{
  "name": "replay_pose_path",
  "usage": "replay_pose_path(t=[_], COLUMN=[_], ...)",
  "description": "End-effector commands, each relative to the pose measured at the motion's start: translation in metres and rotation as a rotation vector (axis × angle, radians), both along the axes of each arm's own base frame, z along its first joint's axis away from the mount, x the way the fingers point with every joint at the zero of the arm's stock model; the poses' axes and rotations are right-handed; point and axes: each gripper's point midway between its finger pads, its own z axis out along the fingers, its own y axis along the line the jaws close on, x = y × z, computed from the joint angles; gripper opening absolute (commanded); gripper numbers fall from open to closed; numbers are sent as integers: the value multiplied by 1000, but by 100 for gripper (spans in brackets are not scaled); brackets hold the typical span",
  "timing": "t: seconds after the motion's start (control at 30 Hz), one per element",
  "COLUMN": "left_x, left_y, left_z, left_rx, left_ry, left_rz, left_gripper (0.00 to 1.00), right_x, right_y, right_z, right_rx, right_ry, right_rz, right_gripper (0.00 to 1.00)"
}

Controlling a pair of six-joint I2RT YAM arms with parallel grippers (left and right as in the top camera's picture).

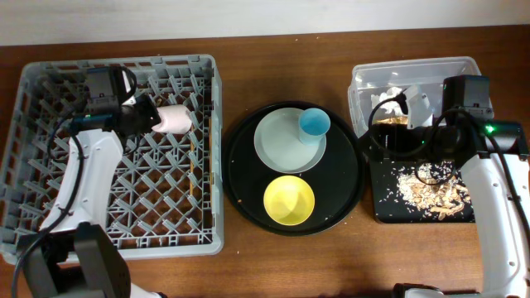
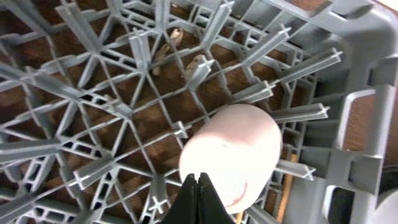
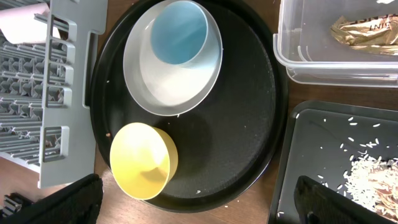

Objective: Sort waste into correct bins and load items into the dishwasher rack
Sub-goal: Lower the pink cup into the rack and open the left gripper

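The pink cup (image 1: 175,119) (image 2: 231,152) lies on its side among the pegs of the grey dishwasher rack (image 1: 217,149) (image 2: 367,37). My left gripper (image 1: 150,117) (image 2: 198,186) is shut right at the cup, its tips together with nothing between them. Thin wooden chopsticks (image 1: 194,163) lie in the rack near its right wall. The light-blue cup (image 1: 315,123) (image 3: 179,32) stands on the grey-green plate (image 1: 281,147) (image 3: 171,87), beside the yellow bowl (image 1: 289,200) (image 3: 142,160). My right gripper (image 1: 396,141) (image 3: 199,208) hangs wide open and empty above the bins.
The plate and bowl sit on a large round black tray (image 1: 240,165) (image 3: 249,124). The clear tub (image 1: 362,83) (image 3: 292,56) holds white tissue (image 1: 411,95) and a gold foil wrapper (image 3: 364,34). The shallow black tray (image 1: 389,207) (image 3: 311,143) carries beige food scraps (image 1: 431,186) (image 3: 373,174).
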Motion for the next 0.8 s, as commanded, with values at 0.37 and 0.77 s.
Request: replay_pose_path(t=[0.37,0.77], left_x=[23,31], left_y=[-44,-75], left_z=[-25,-5], left_rx=[-230,-383], left_ry=[-22,-101], left_rz=[-143,-272], left_gripper=[1,1], right_x=[-2,-2], right_y=[-1,-1], right_z=[-1,-1], right_rx=[-7,-7], right_ry=[-2,-2], right_rz=[0,0], right_gripper=[99,99])
